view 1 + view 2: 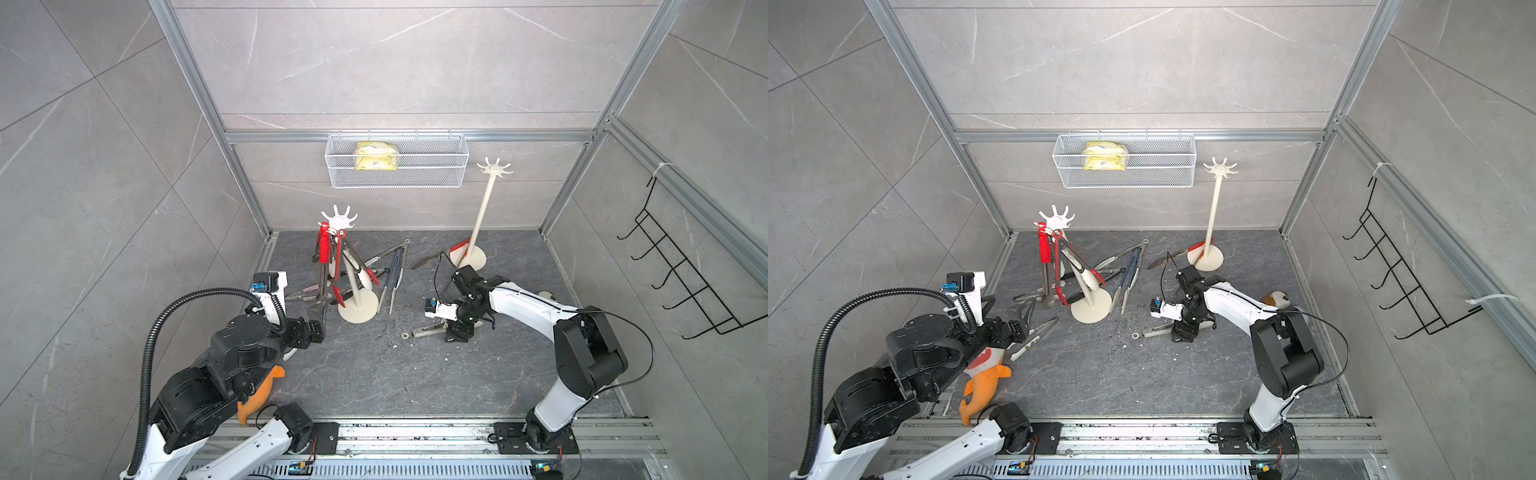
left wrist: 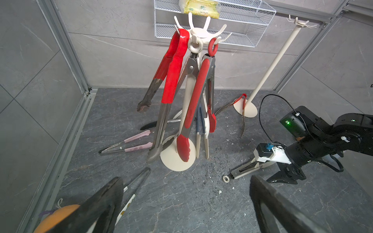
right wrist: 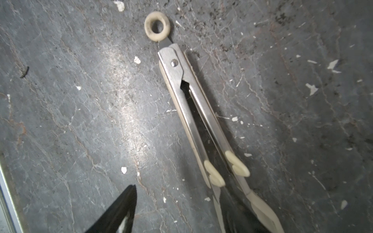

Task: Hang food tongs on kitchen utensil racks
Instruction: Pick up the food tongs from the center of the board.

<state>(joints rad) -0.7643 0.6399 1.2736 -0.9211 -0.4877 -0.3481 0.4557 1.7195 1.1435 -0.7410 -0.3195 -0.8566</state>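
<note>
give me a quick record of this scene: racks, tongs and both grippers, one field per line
loaded rack: three tongs hanging, two of them by end rings
bare rack: hooks empty; red tongs lie at its base
floor: several more tongs lying loose
cream tongs: flat on the floor, ring uncovered
right gripper: low over the cream tongs, jaws apart, no grip yet
left gripper: open, empty, facing the loaded rack
</note>
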